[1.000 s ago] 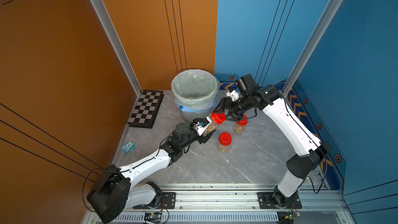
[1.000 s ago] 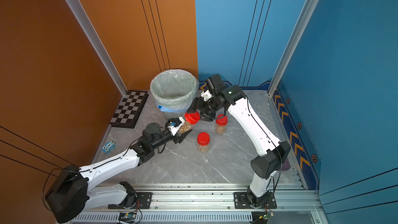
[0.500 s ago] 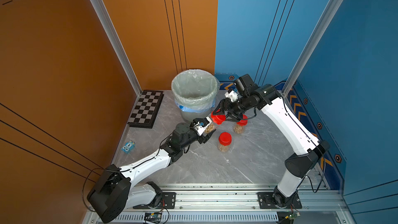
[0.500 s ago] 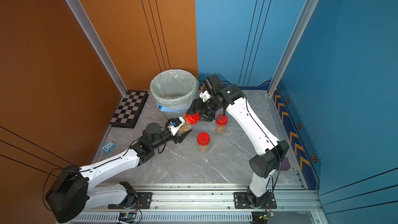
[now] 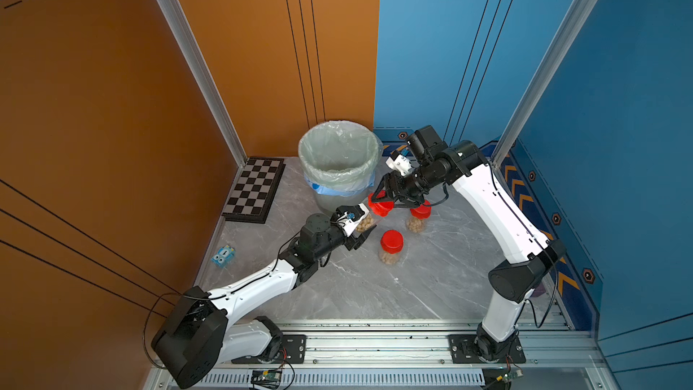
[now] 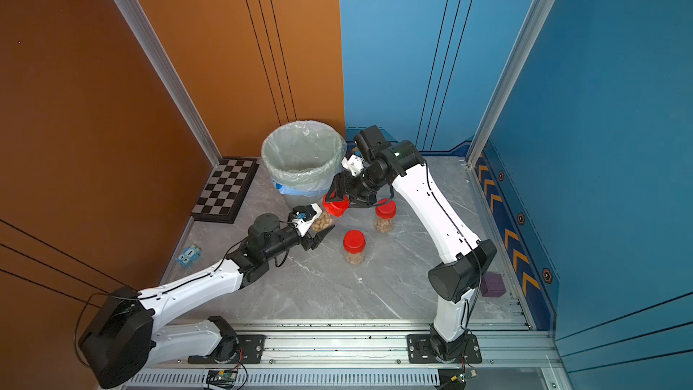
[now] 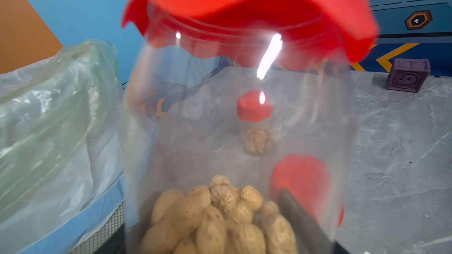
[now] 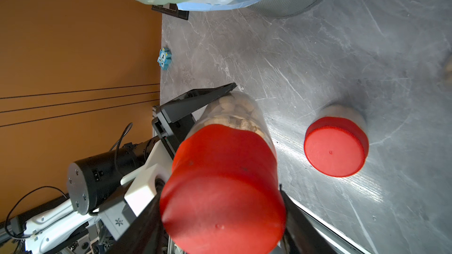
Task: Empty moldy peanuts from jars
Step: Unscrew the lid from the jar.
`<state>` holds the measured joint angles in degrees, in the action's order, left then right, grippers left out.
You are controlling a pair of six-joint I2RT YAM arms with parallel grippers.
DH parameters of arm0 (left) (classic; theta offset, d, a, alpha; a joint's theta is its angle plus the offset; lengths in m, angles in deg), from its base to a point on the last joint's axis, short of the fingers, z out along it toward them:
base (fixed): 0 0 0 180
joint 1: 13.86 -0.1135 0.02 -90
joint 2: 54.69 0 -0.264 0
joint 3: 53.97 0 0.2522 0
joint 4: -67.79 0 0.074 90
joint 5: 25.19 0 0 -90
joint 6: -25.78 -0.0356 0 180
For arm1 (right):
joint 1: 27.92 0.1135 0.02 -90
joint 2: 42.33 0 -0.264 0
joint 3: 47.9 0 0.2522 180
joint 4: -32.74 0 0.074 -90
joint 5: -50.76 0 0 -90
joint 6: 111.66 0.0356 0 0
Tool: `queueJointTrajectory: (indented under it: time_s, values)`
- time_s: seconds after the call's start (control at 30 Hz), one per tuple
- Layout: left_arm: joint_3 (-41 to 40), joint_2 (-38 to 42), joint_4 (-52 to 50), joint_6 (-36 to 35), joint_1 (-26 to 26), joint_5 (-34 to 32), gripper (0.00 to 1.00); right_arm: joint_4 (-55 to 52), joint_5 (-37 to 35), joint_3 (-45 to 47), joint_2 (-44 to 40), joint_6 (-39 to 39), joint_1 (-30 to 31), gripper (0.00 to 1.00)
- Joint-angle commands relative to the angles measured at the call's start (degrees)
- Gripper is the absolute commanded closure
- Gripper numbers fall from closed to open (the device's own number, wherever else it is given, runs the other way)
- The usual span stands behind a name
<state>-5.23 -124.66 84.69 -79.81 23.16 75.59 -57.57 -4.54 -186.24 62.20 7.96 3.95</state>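
- At the far left a blue toy block [image 5: 223, 255] and a chessboard [image 5: 255, 189] lie on the surface [image 5: 431, 287] beside the orange wall; both are well apart from the work and appear to play no part in it.
- The left arm stretches from its base forward and inward, with the forearm low over the surface; the left hand [image 5: 369, 226] is clamped on the body of the held jar [image 7: 234, 142], which is lifted clear of the surface and tilted, its lid end toward the right arm; this grip seems meant to brace the jar against twisting.
- The moldy peanuts [image 7: 220, 216] are heaped at the bottom end of that jar, next to the left hand; none show outside a jar.
- The bag-lined bin [image 5: 337, 159] stands just behind the held jar; that is near enough for a short tip once the jar is open.
- The right arm arches over from the right, its wrist bent down toward the left arm; the right hand [image 6: 336, 200] is closed on the red lid [image 8: 222, 191], whose rim looks squeezed wavy in the left wrist view; the lid covers the jar's mouth, and whether it has loosened cannot be told; the step in hand appears to be unscrewing.
- The near jar [image 5: 391, 247] and the far jar [image 5: 418, 217] stand upright and capped on the surface, each with peanuts inside; these 2 seem to wait their turn.
- A purple block [image 6: 492, 284] sits at the far right, near the right arm's base.
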Motion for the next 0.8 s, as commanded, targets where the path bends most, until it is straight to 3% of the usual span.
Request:
queueJointTrajectory:
  time_s: [0.0,0.43,0.77]
  values:
    - [-0.09,0.99,-0.31,0.65,-0.63,2.26,0.45,-0.62,4.34,-2.43,0.46,-6.22,-0.58,0.37]
    - [-0.18,1.64,-1.04,1.14,-1.02,3.60,0.47,-0.15,6.98,-4.71,0.65,-14.36,-1.47,0.38]
    - [-0.51,2.38,-1.03,0.91,-1.25,2.73,0.47,0.35,4.28,-5.15,0.36,-11.25,-4.46,0.37]
